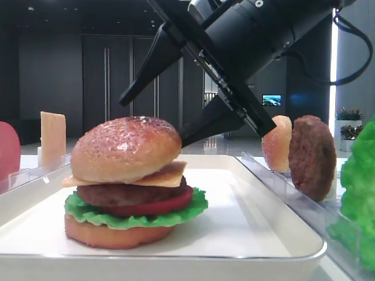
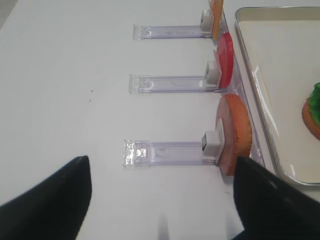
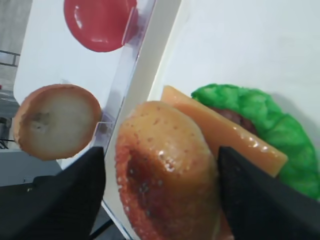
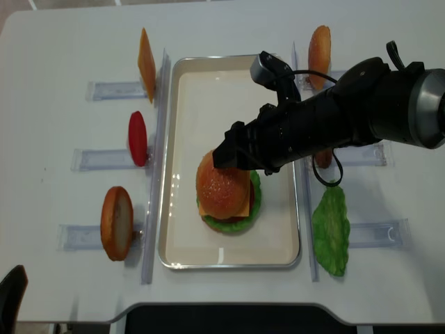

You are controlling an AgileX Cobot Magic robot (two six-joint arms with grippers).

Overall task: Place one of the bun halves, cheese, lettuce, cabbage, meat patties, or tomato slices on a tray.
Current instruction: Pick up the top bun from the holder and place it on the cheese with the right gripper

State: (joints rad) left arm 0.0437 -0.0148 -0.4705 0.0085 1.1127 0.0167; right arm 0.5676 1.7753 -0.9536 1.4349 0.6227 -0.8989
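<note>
A stacked burger stands on the white tray (image 1: 263,234) (image 4: 181,236). From the bottom up it is a bottom bun, lettuce (image 1: 135,219), tomato slice (image 1: 158,206), meat patty (image 1: 129,193), cheese (image 1: 164,175) and a domed, speckled top bun (image 1: 126,146) (image 3: 165,175) (image 4: 222,182). My right gripper (image 1: 151,122) (image 3: 161,154) (image 4: 240,163) hangs just over that top bun. It is open, one finger on each side, and the bun rests on the stack. My left gripper (image 2: 161,161) hovers open over bare table left of the tray, with nothing between its fingers.
Clear slotted racks (image 2: 170,152) line both long sides of the tray. On the left they hold a bun half (image 4: 117,223), a tomato slice (image 4: 138,138) and cheese (image 4: 146,56). On the right are another bun half (image 4: 319,47), a meat patty (image 1: 312,157) and lettuce (image 4: 331,229).
</note>
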